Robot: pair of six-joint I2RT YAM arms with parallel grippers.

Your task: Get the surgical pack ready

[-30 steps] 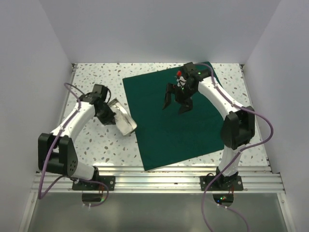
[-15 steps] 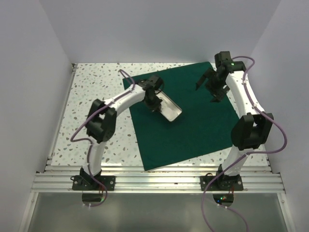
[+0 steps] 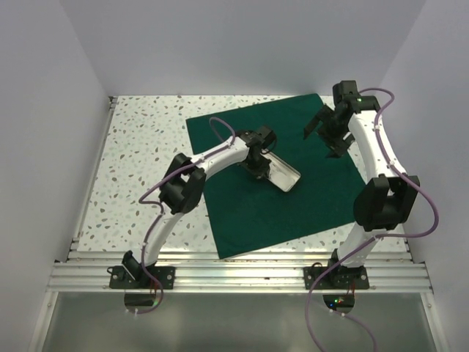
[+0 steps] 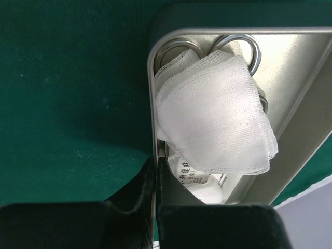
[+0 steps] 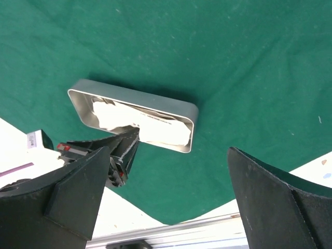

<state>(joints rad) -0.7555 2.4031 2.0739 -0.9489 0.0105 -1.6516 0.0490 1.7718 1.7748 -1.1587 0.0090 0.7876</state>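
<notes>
The surgical pack is a dark green cloth [image 3: 308, 209] spread flat across the right half of the table, and it also fills the wrist views [image 4: 67, 93] [image 5: 233, 57]. A shallow metal tray [image 3: 293, 173] sits over the cloth's middle. It holds white gauze [image 4: 212, 114], ring-handled scissors [image 4: 245, 45] and a printed packet [image 4: 199, 181]. My left gripper [image 3: 262, 167] [image 4: 156, 171] is shut on the tray's near rim [image 4: 152, 104]. My right gripper [image 3: 323, 138] [image 5: 171, 207] hangs open above the cloth's back right part, apart from the tray [image 5: 135, 92], with nothing between its fingers.
The speckled white tabletop [image 3: 139, 147] lies to the left of the cloth. White walls close in the left, back and right sides. An aluminium rail [image 3: 242, 270] runs along the near edge, with purple cables trailing from both arms.
My left arm has carried the tray from the bare table on the left onto the middle of the cloth. My right gripper has moved from the cloth's centre to its back right, staying open.
</notes>
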